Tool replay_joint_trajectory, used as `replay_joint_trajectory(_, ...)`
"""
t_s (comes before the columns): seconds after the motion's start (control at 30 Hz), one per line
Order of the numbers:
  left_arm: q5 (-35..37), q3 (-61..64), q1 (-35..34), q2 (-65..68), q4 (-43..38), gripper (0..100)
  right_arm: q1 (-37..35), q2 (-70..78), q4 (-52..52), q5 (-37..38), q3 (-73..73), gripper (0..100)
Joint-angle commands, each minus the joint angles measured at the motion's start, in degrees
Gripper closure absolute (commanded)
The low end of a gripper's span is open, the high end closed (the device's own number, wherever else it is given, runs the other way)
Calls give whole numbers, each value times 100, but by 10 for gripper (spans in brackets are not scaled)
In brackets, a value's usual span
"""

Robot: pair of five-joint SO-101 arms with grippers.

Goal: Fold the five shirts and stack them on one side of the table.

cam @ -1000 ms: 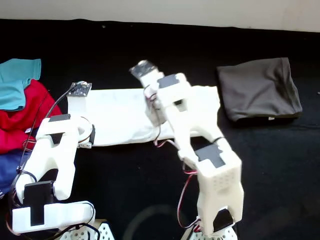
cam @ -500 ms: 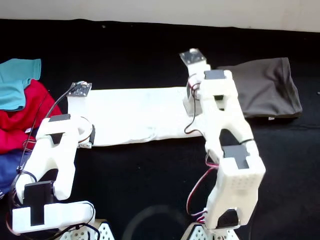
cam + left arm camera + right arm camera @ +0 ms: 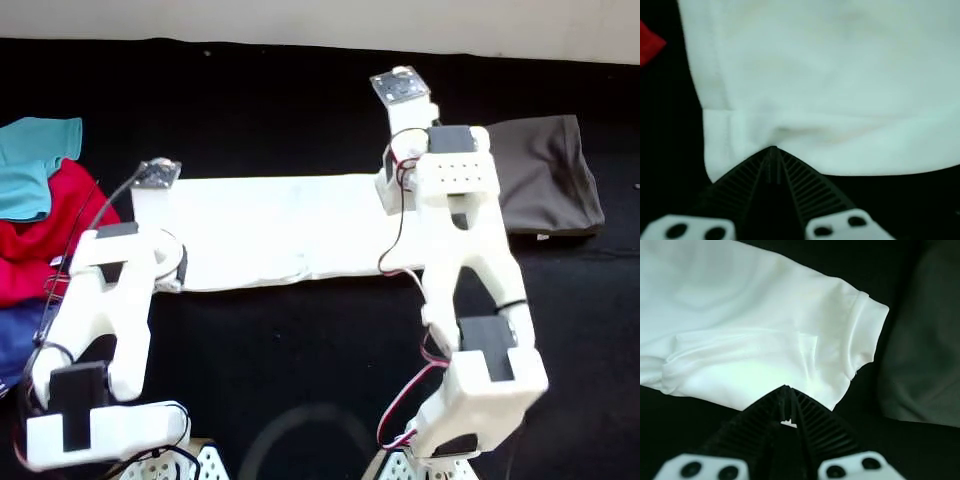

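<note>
Moved since a second ago: right gripper [image 3: 786, 412], off the middle of the white shirt [image 3: 270, 230] and across to its right end. Left gripper [image 3: 773, 155] unchanged at the left end.

Right gripper: pressed together in the air above the shirt's edge at that right end, nothing visibly pinched between the tips. Just beyond, grey shirt [image 3: 545, 180], folded and flat at the right of the worktop [image 3: 250, 110], close beside the white one; touching or not, hard to tell.

Left gripper: tips closed on the white shirt's edge by a corner at its left end, cloth slightly puckered just ahead of them.

White shirt: stretched as a long flat band across the middle of the black worktop, between the two arms.

At the far left, a heap of unfolded shirts: teal shirt [image 3: 35, 165] on top toward the back, red shirt [image 3: 40, 240] beneath it, blue shirt [image 3: 12, 340] at the front, partly behind the left arm.
</note>
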Motion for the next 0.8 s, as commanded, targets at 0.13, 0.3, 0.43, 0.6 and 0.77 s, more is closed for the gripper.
replay_joint_trajectory(0.13, 466, -1604, -620, -242, 1275, 824, 48, -1719, 66, 62, 1297, 991)
replay_joint_trajectory(0.3, 448, -2431, -1015, 1235, 1257, 766, -145, -3029, 22, 62, 2677, 991)
replay_joint_trajectory(0.43, 440, -3389, -1024, 2352, 1266, 766, -207, -3925, 22, 62, 3521, 991)
replay_joint_trajectory(0.6, 448, -4277, -927, 3424, 1301, 766, -163, -4840, 31, 202, 4321, 991)
replay_joint_trajectory(0.77, 448, -4690, -462, 3952, 1732, 766, -163, -5341, 48, 334, 4681, 991)
